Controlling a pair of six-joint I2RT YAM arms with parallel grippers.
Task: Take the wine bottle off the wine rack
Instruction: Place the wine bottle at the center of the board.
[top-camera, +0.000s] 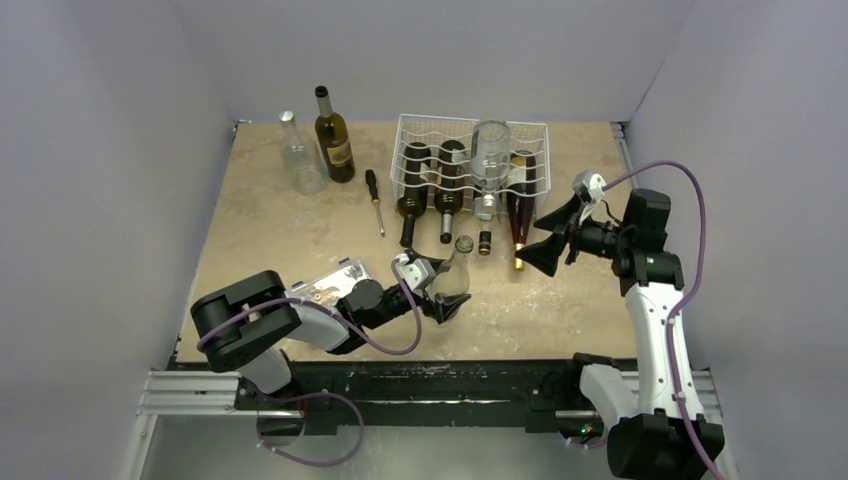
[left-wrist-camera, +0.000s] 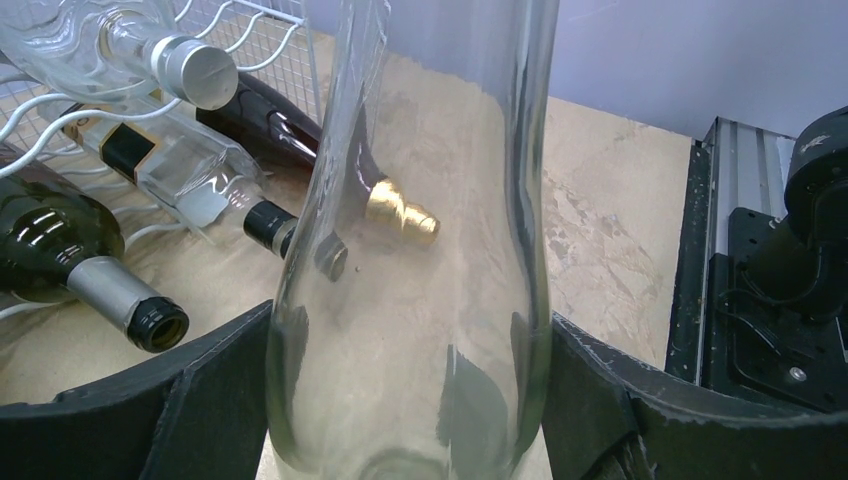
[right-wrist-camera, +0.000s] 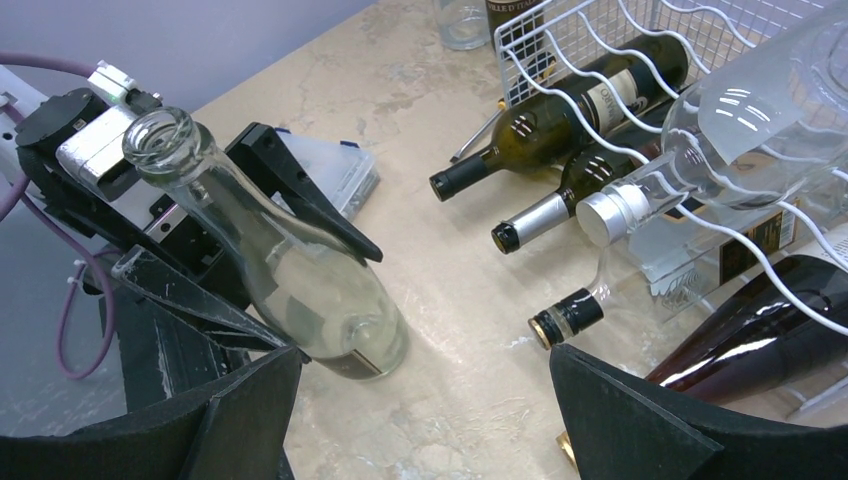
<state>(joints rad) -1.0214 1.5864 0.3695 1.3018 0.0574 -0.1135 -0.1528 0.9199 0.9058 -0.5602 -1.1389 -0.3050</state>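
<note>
A clear wine bottle (top-camera: 453, 275) stands on its base on the table in front of the white wire wine rack (top-camera: 470, 150), leaning a little. My left gripper (top-camera: 440, 290) is shut on the bottle's lower body, and both black fingers (left-wrist-camera: 600, 400) press the glass (left-wrist-camera: 420, 250). In the right wrist view the same bottle (right-wrist-camera: 300, 270) sits between those fingers. Off the rack's right front corner, my right gripper (top-camera: 545, 235) stands wide open with nothing between its fingers (right-wrist-camera: 425, 420). The rack (right-wrist-camera: 560, 50) holds several lying bottles, dark and clear.
A clear bottle (top-camera: 300, 155) and a dark labelled bottle (top-camera: 334, 135) stand at the back left. A screwdriver (top-camera: 374, 200) lies left of the rack. A dark red bottle with a gold cap (top-camera: 519, 215) pokes out of the rack's front right. A clear plastic box (top-camera: 335, 285) lies by the left arm.
</note>
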